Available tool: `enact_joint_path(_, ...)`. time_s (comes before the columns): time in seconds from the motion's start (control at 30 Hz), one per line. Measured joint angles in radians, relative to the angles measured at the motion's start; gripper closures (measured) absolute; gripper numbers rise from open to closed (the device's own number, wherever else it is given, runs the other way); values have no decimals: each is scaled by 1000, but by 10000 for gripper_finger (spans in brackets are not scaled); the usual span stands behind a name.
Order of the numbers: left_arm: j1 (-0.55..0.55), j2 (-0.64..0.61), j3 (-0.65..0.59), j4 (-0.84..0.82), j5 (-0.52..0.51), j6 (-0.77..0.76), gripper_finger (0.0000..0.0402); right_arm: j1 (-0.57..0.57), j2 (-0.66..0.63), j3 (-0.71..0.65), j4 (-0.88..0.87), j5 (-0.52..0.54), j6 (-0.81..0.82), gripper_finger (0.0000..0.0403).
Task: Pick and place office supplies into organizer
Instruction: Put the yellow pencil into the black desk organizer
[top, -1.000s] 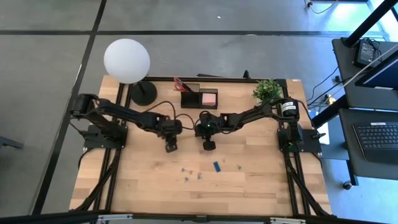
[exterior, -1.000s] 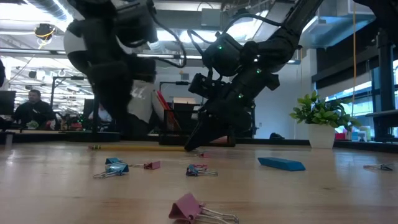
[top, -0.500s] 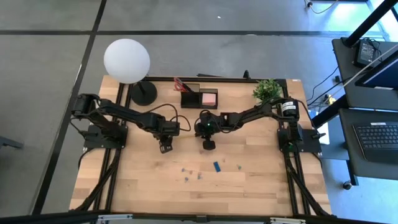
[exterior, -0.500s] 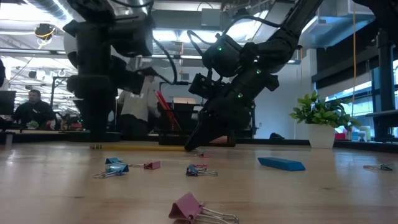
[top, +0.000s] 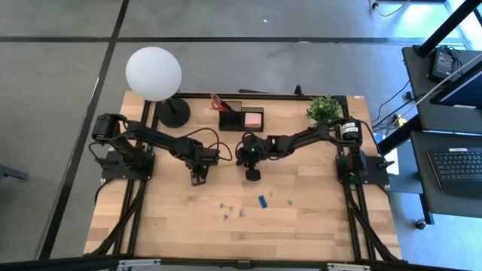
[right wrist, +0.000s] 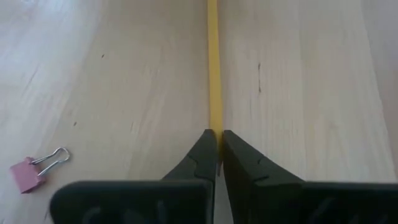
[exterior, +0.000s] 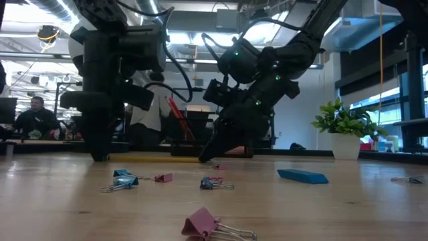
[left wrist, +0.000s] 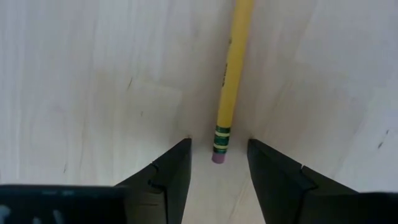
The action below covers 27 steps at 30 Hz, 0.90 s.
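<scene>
Pencil (left wrist: 231, 81), yellow with a green-banded ferrule and pink eraser, lies flat on the wooden bench (top: 181, 226) between the two arms. In the left wrist view its eraser end sits in the gap between the left end effector (left wrist: 217, 163), whose fingers (left wrist: 171, 171) stand apart on either side without touching it. In the right wrist view the other end runs into the right end effector (right wrist: 218, 149), whose fingers are drawn together and clamped on the pencil.

Nearest in the low view a pink binder clip (exterior: 212, 225) lies on the bench, with more small clips (exterior: 123, 181) and a blue eraser block (exterior: 302, 176) behind it. Past these, the left arm stands upright with its end effector (exterior: 99, 154) down at the bench surface, while the right arm slants down to its own tip (exterior: 208, 155).

From above, both arms reach inward toward the bench's middle, the left end effector (top: 197, 179) near the right one (top: 252, 175). Farther back stands the black organizer (top: 242, 119), holding a pink sticky-note pad (top: 253, 118) and red-handled scissors (top: 219, 102), with a lamp (top: 154, 73) to one side and a potted plant (top: 324, 108) to the other.
</scene>
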Motion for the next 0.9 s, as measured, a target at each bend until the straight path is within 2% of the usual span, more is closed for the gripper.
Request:
enact_joint_path(0.13, 9, 1, -1, 6, 6, 62, 260, 0, 0, 0, 2, -10, 0, 386)
enact_joint_path(0.47, 58, 2, -3, 10, 41, 64, 313, 0, 0, 0, 2, -10, 0, 386)
enact_joint_path(0.9, 61, 3, -4, 25, 62, 99, 360, 1, 0, -1, 12, -10, 0, 387)
